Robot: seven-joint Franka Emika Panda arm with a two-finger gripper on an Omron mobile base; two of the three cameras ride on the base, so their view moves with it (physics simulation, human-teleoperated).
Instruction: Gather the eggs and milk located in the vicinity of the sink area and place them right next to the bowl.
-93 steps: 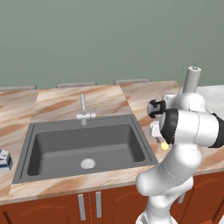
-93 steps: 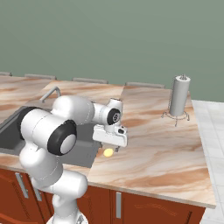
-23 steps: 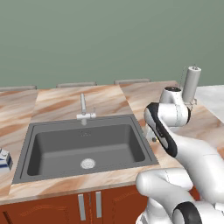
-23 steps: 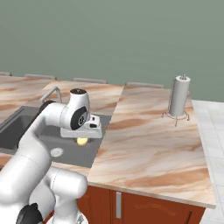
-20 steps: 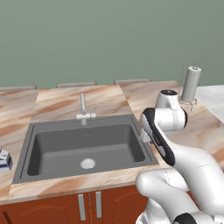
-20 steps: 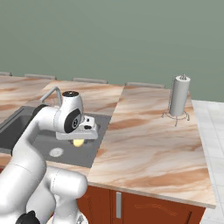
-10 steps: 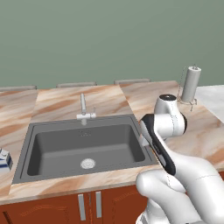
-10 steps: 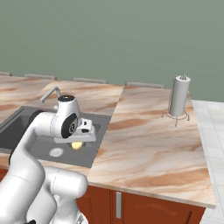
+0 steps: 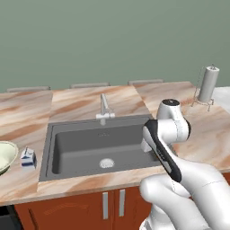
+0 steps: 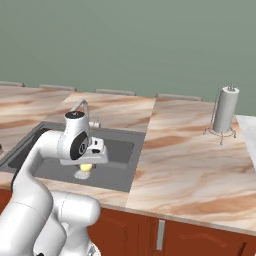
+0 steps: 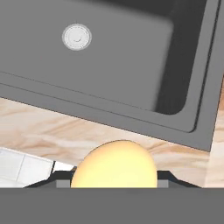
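I had the gripper [image 10: 86,167] hanging over the near right part of the sink [image 9: 85,148], its jaws clenched on the pale yellow egg [image 10: 85,167]. In the right base view the egg showed just below the white hand, against the dark basin. In the hand view the egg [image 11: 113,165] sat large at the bottom, held between the finger tips, with the sink [image 11: 131,65] spread out beyond it and the round silver drain [image 11: 77,36] toward the upper left. A strip of marbled bench [image 11: 52,135] ran between the egg and the basin's front rim.

From the left base view the arm's forearm crossed in front of the sink's right side, so I could not see the hand itself there. The faucet [image 9: 104,108] stood at the back edge of the basin, and the drain [image 9: 106,163] lay near the middle of its floor.

The milk carton [image 9: 28,158] stood upright on the bench [image 9: 27,130] left of the sink, just beside the pale cream-green bowl [image 9: 6,155], which was cut off by the left edge of the picture. I could not tell whether carton and bowl touched.

Far to the right, a paper towel roll on its wire stand [image 10: 225,111] stood near the back of the bench [image 10: 190,165], well apart from the sink. I could not make out the orange-brown egg anywhere.
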